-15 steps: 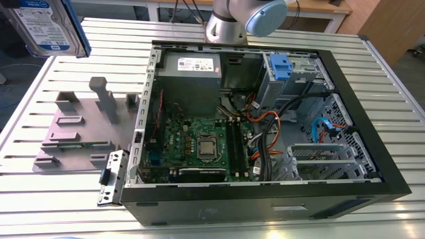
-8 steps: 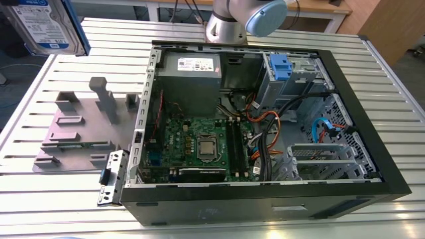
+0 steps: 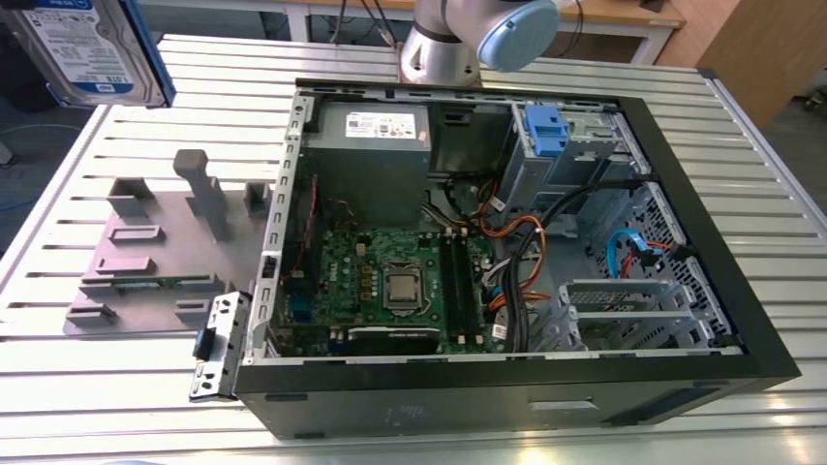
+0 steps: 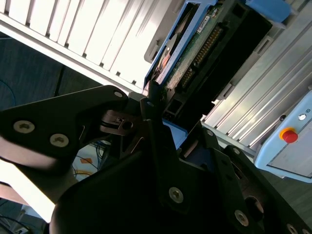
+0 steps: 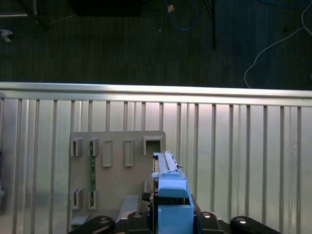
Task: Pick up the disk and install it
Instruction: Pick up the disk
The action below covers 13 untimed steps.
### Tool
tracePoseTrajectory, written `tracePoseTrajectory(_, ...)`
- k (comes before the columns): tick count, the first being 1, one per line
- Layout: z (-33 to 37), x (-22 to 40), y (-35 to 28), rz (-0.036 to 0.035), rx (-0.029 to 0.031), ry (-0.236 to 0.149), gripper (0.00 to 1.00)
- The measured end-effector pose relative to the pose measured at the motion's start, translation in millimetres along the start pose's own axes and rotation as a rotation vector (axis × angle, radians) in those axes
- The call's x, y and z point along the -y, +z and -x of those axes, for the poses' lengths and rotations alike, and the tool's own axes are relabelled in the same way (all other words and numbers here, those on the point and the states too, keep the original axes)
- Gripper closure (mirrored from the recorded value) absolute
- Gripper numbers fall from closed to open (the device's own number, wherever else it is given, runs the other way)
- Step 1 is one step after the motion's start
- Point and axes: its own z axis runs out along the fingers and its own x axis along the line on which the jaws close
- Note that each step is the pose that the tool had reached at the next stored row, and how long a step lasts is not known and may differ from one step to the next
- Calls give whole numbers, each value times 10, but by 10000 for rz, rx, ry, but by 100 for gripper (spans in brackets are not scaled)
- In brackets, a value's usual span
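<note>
One slatted metal table (image 3: pixel 776 174) beneath everything in the exterior view. On it, across the centre and right of the frame, an open black computer case (image 3: pixel 517 407), lying on its side with the inside facing up. Above the case's far edge, at top centre, a grey and pale blue segment of the arm (image 3: pixel 472 39). Left of the case, flat on the slats and just beside its wall, a grey fixture plate (image 3: pixel 142 262) with upright blocks and slots; same plate (image 5: pixel 117 195) beneath the gripper in the first wrist view. Inside the case, toward the upper middle, a grey power-supply box (image 3: pixel 368 145); below that, a green motherboard (image 3: pixel 387 281). In the upper left corner of the frame, up off the table and well apart from the case, the disk (image 3: pixel 77 48), label side showing, blue rail along one edge. Same disk (image 5: pixel 170 195) edge-on in the first wrist view, and its circuit-board side (image 4: pixel 192 53) close up in the second wrist view. Gripper (image 5: pixel 170 217) pinched onto the disk from both sides. Smallest, a blue latch (image 3: pixel 545 131) in the case's upper right bay.
</note>
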Motion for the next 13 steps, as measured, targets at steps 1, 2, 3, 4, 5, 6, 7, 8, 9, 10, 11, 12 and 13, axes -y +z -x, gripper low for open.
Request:
tracePoseTrajectory(1, 0, 0, -1, 0, 0, 0, 64)
tracePoseTrajectory(2, 0, 0, -4, 0, 0, 0, 64)
tracePoseTrajectory(3, 0, 0, -5, 0, 0, 0, 64)
tracePoseTrajectory(4, 0, 0, -16, 0, 0, 0, 64)
tracePoseTrajectory(5, 1, 0, -28, 0, 0, 0, 64)
tracePoseTrajectory(6, 1, 0, -30, 1, 0, 0, 64)
tracePoseTrajectory(7, 1, 0, -31, 0, 0, 0, 64)
tracePoseTrajectory(8, 1, 0, -34, 1, 0, 0, 64)
tracePoseTrajectory(9, 1, -1, -38, 2, -1, 0, 64)
tracePoseTrajectory(10, 1, -1, -40, 1, -1, 0, 64)
tracePoseTrajectory(11, 1, -1, -42, 0, 0, 0, 64)
tracePoseTrajectory(12, 1, 0, -44, 0, 0, 0, 64)
tracePoseTrajectory(13, 1, -1, -46, -1, 0, 0, 64)
